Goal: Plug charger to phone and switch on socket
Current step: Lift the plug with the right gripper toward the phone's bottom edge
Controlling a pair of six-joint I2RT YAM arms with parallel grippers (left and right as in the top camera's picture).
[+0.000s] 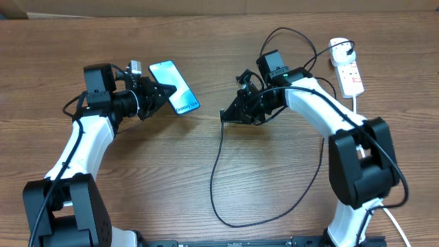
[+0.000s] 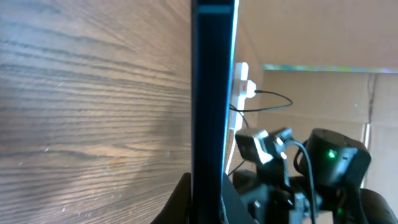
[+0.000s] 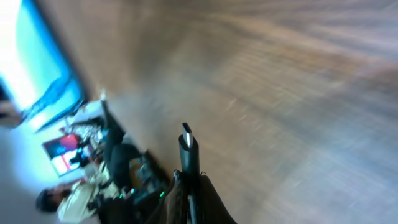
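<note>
My left gripper (image 1: 162, 92) is shut on the phone (image 1: 175, 87), holding it off the table with its lit light-blue screen facing up. In the left wrist view the phone (image 2: 211, 93) shows edge-on between the dark fingers (image 2: 181, 200). My right gripper (image 1: 228, 114) is shut on the charger's connector end (image 3: 188, 148), whose metal tip sticks out past the jaws toward the phone (image 3: 34, 68). A short gap separates tip and phone. The black cable (image 1: 214, 185) loops over the table and back to the white socket (image 1: 348, 68) at the far right.
The socket's thick white cord (image 1: 358, 103) runs toward the front past my right arm (image 1: 322, 103). Cable slack lies in a wide loop in front of the centre. The socket (image 2: 241, 79) and my right arm (image 2: 298, 168) show behind the phone. Cardboard walls line the far edge.
</note>
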